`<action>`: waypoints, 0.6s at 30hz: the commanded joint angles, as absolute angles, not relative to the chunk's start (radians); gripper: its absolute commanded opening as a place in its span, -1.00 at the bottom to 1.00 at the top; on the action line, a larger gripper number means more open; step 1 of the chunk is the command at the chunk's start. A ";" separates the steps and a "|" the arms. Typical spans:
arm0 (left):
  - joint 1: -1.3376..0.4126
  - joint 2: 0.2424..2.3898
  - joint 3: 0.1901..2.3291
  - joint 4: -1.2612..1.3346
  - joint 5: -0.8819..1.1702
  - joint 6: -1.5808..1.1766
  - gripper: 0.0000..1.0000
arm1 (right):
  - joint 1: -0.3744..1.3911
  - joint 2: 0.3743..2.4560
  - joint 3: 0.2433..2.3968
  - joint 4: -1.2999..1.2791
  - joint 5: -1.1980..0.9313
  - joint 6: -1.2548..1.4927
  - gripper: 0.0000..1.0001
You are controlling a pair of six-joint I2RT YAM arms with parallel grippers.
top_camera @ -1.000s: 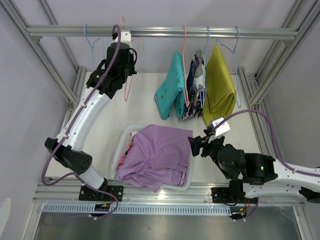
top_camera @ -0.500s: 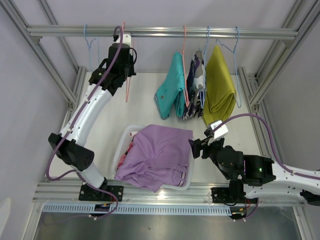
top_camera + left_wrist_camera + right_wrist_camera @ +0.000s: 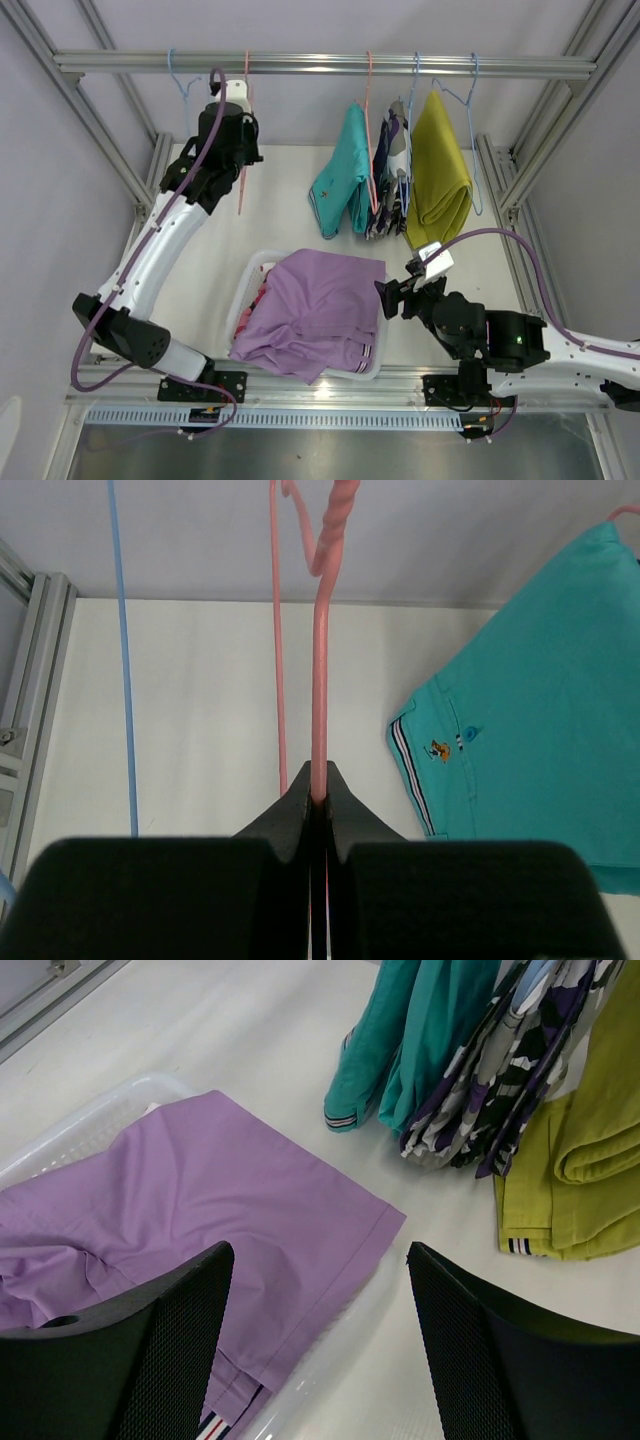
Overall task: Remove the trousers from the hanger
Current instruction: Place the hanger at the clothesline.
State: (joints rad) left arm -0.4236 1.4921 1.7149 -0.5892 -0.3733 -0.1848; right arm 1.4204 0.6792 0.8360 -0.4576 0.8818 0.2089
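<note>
- pink-red trousers (image 3: pixel 262 291): mostly buried under lilac trousers (image 3: pixel 320 310)
- camo trousers (image 3: pixel 386 200): largely hidden between teal pair (image 3: pixel 345 180) and mustard pair (image 3: pixel 440 170)
- pink hanger (image 3: pixel 320 700): hook clipped by top edge, left wrist view

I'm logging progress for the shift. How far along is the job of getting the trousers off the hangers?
Done: the lilac pair lies in the basket over a pink-red pair. In hand: the left gripper is shut on a bare pink hanger; the right gripper is open by the basket. Left: the teal, camouflage and mustard pairs hang from the rail.
</note>
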 commanded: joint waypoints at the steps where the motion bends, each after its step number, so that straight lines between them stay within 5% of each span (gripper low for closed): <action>1: -0.429 1.436 1.681 -0.640 -0.356 -0.213 -0.93 | 1.417 0.670 0.833 -0.422 0.873 0.207 0.52; 11: -0.439 1.361 1.598 -0.630 -0.356 -0.216 -0.34 | 1.424 0.661 0.833 -0.428 0.862 0.212 0.54; 18: -0.462 1.315 1.603 -0.666 -0.370 -0.227 -0.29 | 1.433 0.658 0.836 -0.439 0.868 0.213 0.56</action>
State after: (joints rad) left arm -0.4450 1.3781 1.5990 -0.6590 -0.3668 -0.2100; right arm 1.4254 0.6697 0.8322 -0.4507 0.8642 0.2089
